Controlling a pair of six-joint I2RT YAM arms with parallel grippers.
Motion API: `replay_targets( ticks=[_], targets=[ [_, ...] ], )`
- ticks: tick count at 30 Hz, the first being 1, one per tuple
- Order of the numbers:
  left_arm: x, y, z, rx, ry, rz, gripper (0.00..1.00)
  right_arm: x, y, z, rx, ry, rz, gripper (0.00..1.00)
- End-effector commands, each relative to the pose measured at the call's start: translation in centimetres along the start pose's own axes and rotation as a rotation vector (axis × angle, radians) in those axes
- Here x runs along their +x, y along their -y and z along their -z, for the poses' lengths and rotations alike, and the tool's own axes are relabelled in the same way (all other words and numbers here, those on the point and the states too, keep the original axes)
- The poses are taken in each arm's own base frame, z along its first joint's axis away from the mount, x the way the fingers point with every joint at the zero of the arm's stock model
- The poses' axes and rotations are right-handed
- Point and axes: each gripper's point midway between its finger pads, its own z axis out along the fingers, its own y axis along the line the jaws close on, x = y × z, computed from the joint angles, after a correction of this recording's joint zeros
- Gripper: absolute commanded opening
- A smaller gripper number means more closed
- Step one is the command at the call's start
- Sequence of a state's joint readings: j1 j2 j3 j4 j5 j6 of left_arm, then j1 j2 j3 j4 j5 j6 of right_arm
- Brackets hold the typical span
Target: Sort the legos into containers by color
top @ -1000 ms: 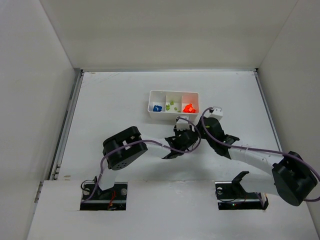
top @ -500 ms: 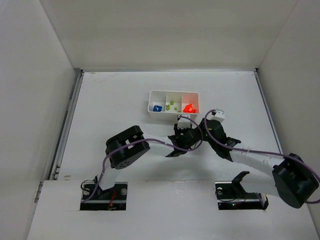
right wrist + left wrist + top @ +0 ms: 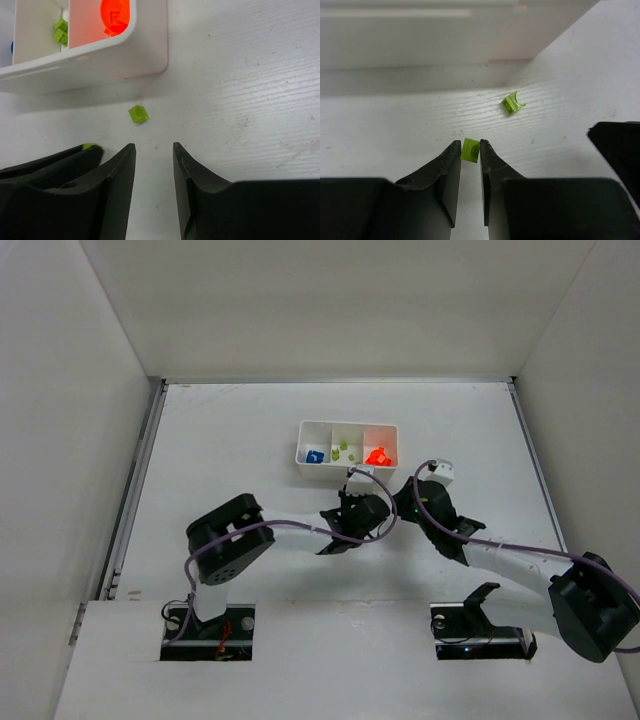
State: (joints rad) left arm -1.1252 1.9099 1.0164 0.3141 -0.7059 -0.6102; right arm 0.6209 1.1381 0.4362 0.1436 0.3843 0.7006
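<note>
The white three-compartment tray holds blue legos on the left, yellow-green ones in the middle and orange-red ones on the right. My left gripper is just in front of the tray, low over the table, shut on a yellow-green lego at its fingertips. A second yellow-green lego lies loose on the table beyond it, close to the tray wall; it also shows in the right wrist view. My right gripper is open and empty right beside the left one.
The tray's rounded corner stands just beyond the loose lego. My two grippers are close together in front of the tray. White walls enclose the table on three sides.
The left arm's elbow has swung left and its gripper has shifted slightly left and toward the tray. The right gripper has barely moved.
</note>
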Motion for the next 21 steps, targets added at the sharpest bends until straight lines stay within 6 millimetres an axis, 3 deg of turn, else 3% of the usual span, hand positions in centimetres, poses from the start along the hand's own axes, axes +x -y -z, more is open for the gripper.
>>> replay_targets(
  ticks=[1, 5, 8, 13, 15, 18, 21],
  targets=[
    [-6.8, -0.1, 2.9, 0.051, 0.107, 0.077, 0.09, -1.0, -0.7, -0.4, -0.019, 0.038, -0.031, 0.42],
    [-10.8, -1.8, 2.4, 0.023, 0.178, 0.085, 0.1, -0.5, -0.7, -0.7, -0.016, 0.025, -0.028, 0.42],
    [-13.0, -3.3, -0.1, -0.01, 0.212, 0.095, 0.12, 0.1, -0.6, -1.1, -0.007, 0.005, -0.01, 0.42],
    [-14.4, -4.3, -4.9, -0.03, 0.187, 0.107, 0.16, 1.8, -1.6, -1.5, -0.018, -0.043, 0.055, 0.43],
    [-14.8, -4.7, -6.0, -0.041, 0.178, 0.112, 0.25, 2.1, -2.0, -1.8, -0.02, -0.052, 0.076, 0.45],
    [-15.7, -5.2, -5.3, -0.034, 0.192, 0.138, 0.37, 2.5, -2.5, -2.3, -0.017, -0.071, 0.114, 0.47],
    [-16.0, -5.8, -3.5, -0.021, 0.214, 0.156, 0.4, 3.1, -3.1, -3.1, -0.013, -0.091, 0.149, 0.48]
  ],
)
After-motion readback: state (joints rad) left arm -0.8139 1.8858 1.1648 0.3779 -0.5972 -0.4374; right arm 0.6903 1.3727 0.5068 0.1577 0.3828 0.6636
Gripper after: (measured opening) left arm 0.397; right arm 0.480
